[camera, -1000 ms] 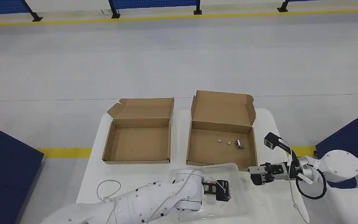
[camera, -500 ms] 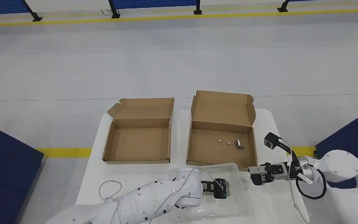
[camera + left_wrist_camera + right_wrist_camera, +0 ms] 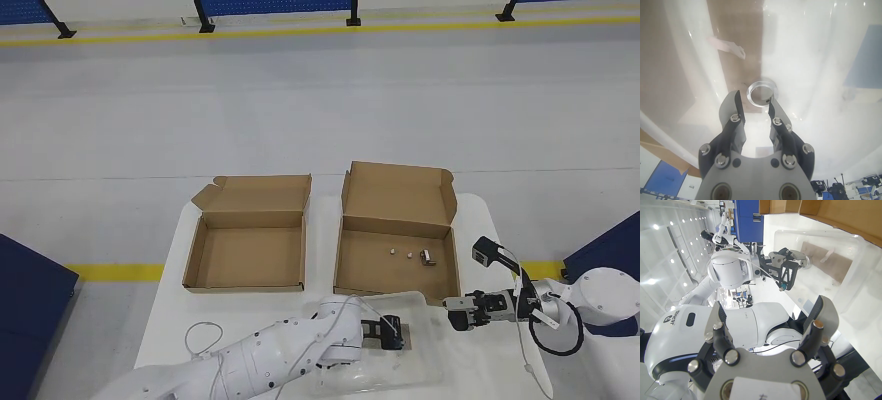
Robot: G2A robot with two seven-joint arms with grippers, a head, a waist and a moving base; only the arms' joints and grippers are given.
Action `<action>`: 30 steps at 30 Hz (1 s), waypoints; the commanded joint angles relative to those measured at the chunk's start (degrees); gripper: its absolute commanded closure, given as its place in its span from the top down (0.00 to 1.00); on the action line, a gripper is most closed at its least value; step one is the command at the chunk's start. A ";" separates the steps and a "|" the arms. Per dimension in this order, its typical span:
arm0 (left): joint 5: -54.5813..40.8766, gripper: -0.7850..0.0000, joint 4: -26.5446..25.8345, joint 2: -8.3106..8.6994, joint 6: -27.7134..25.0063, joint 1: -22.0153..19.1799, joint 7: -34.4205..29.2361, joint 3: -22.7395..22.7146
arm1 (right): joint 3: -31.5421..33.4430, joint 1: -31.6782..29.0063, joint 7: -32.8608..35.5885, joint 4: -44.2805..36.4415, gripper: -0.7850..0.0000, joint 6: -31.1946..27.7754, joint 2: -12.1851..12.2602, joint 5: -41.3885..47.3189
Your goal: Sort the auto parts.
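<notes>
Left gripper [image 3: 755, 95] at metal ring [image 3: 762, 83] in clear bin [image 3: 810, 56]
Jaws narrowly open; straddle the rim squarely before closing. Right gripper [image 3: 769, 302] wide, empty

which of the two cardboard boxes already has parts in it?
The cardboard box on the robot's right: three small parts lie on its floor. The left box shows only bare cardboard floor.

Left gripper [image 3: 390, 333] moves slightly within the clear bin [image 3: 422, 362], away from the robot and toward the right cardboard box [image 3: 380, 272].
</notes>
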 commanded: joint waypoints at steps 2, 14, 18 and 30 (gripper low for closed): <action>0.07 0.28 0.50 -0.37 -0.31 0.07 -0.10 0.01 | 0.00 0.00 0.00 0.00 1.00 0.00 0.00 0.00; 0.25 0.16 3.70 -2.13 -1.54 0.10 0.13 0.13 | 0.00 0.00 0.00 0.00 1.00 0.00 0.00 0.00; 0.84 0.20 4.08 -2.49 -1.08 0.21 0.25 -0.12 | 0.00 0.00 0.00 0.00 1.00 0.00 0.00 0.00; 1.84 0.28 4.98 -3.08 -0.62 0.92 -0.66 -0.93 | 0.00 0.00 0.00 0.00 1.00 0.00 0.00 0.00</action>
